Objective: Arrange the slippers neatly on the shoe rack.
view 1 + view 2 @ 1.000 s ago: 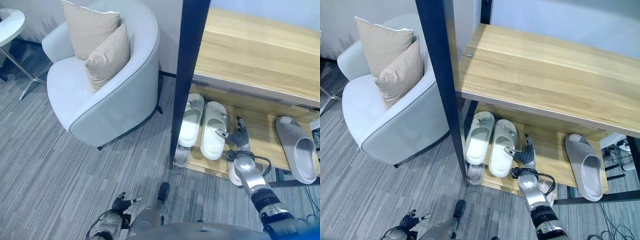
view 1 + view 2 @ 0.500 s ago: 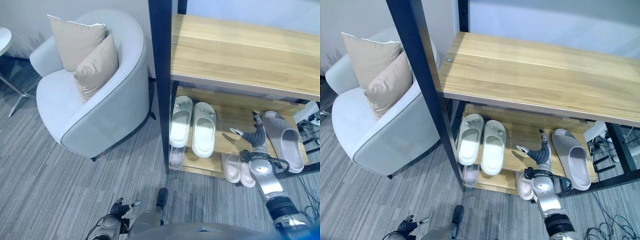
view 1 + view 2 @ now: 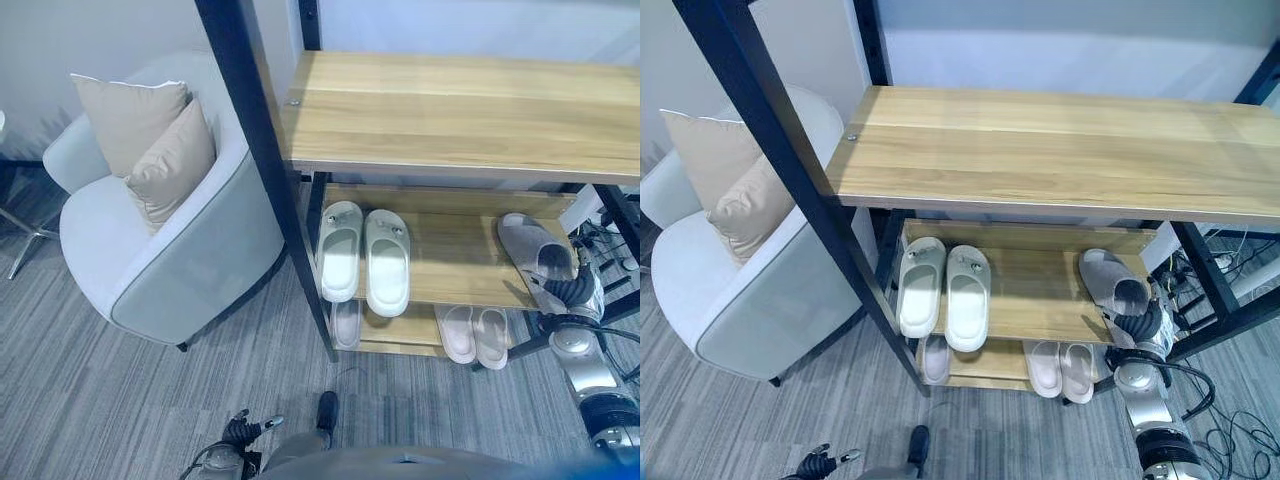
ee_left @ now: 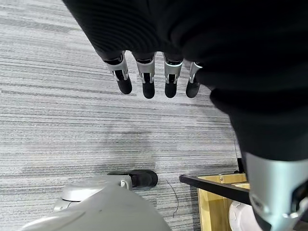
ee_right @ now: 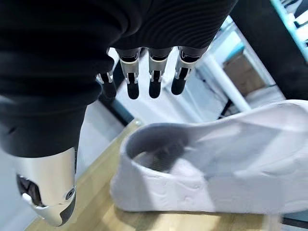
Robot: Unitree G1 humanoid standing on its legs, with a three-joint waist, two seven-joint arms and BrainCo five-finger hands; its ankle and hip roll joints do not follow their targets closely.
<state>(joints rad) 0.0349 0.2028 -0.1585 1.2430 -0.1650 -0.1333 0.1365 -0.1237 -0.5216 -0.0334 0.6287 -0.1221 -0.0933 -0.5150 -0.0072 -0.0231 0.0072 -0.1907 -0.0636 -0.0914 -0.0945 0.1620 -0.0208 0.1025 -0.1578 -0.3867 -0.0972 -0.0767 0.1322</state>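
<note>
The right robot hand (image 3: 1143,325) sits at the right end of the shoe rack's middle shelf (image 3: 1035,295), at the heel of a lone grey slipper (image 3: 1110,284) that lies slanted on the shelf. Its wrist view shows its fingers (image 5: 153,77) extended and relaxed above the slipper's strap opening, curled around nothing. At the left end of the same shelf a pair of pale slippers (image 3: 362,255) lies side by side, toes toward the wall. On the bottom shelf a pink pair (image 3: 474,333) sits below. The left robot hand (image 3: 243,431) hangs low over the grey carpet (image 3: 90,390), fingers (image 4: 147,79) relaxed and holding nothing. An armchair (image 3: 170,250) with two beige cushions (image 3: 150,145) stands left of the rack.
</note>
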